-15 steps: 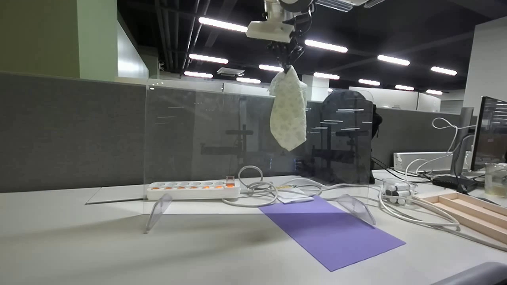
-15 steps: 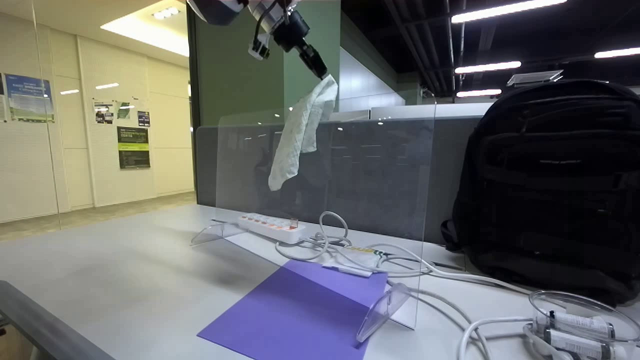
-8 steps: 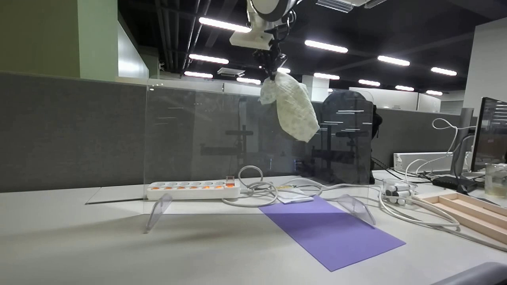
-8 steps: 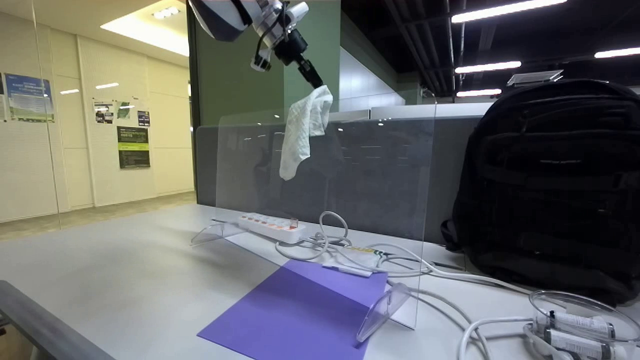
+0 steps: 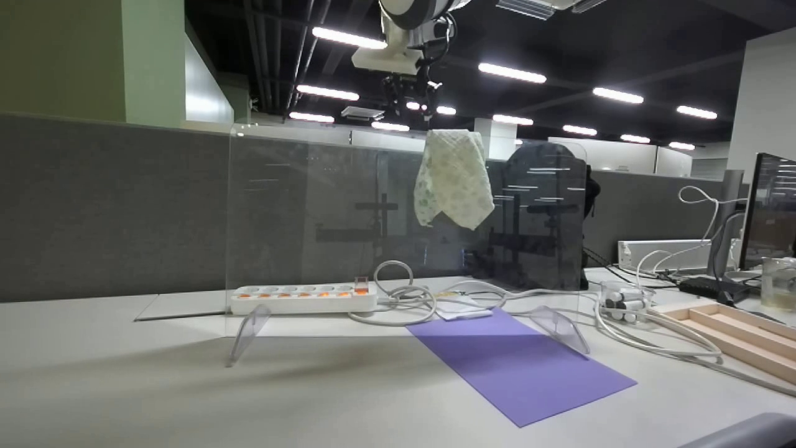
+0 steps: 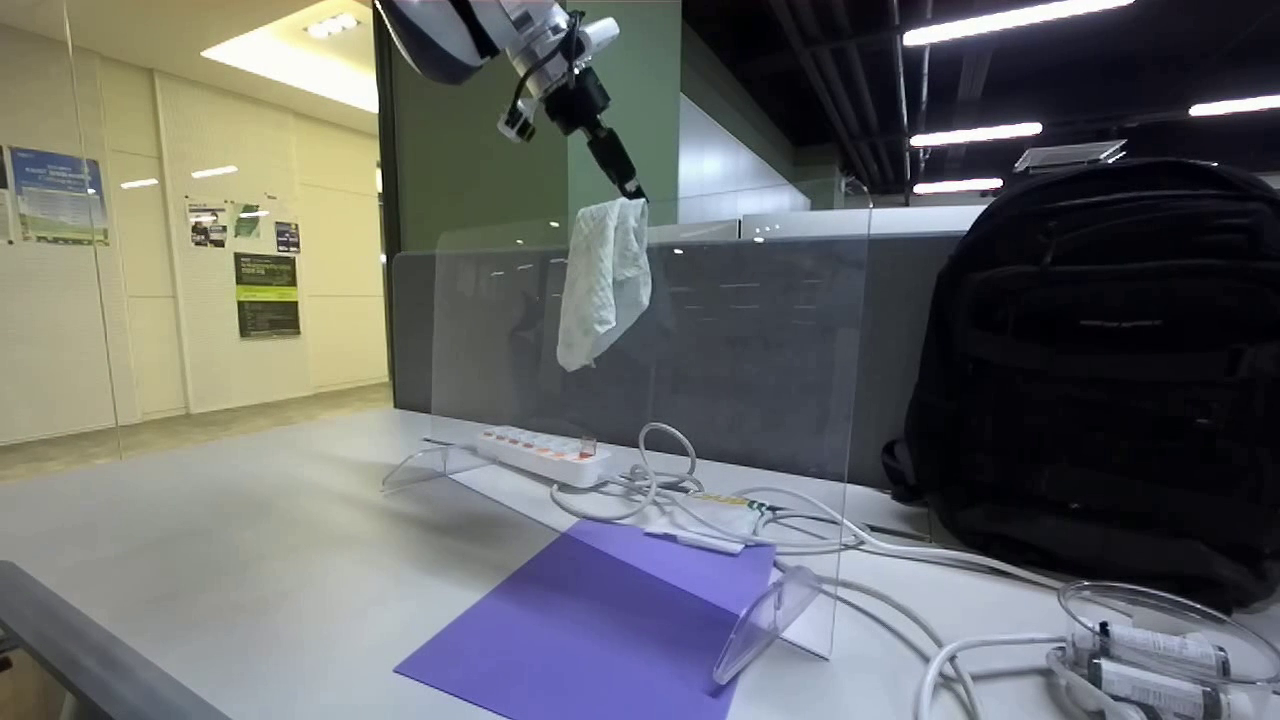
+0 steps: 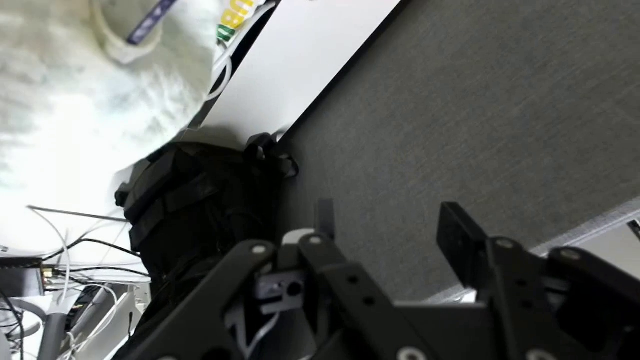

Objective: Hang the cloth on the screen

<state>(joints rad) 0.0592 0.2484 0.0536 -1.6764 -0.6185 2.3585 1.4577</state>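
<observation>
The pale patterned cloth (image 5: 454, 177) is draped over the top edge of the clear screen (image 5: 323, 205), with folds hanging down. Seen from another side in an exterior view, the cloth (image 6: 600, 285) hangs at the upper edge of the screen (image 6: 750, 350). My gripper (image 5: 408, 113) hovers just above and beside the cloth's top fold, its fingers apart. In the wrist view the gripper (image 7: 384, 217) is open with nothing between its pads. A large blurred whitish surface at the upper left there looks like the cloth (image 7: 55, 105), close to the camera.
Behind the screen stands a grey partition (image 5: 112, 211), with a black backpack (image 6: 1100, 380) nearby. A white power strip (image 5: 301, 300) and looped cables (image 5: 404, 305) lie at its foot. A purple sheet (image 5: 522, 373) passes under it. A wooden tray (image 5: 734, 336) and monitor (image 5: 774, 211) are off to one side.
My gripper first moved sideways and lower with the cloth in its grip, then opened and let go. The cloth now drapes over the screen's top edge, its folds spread wider.
</observation>
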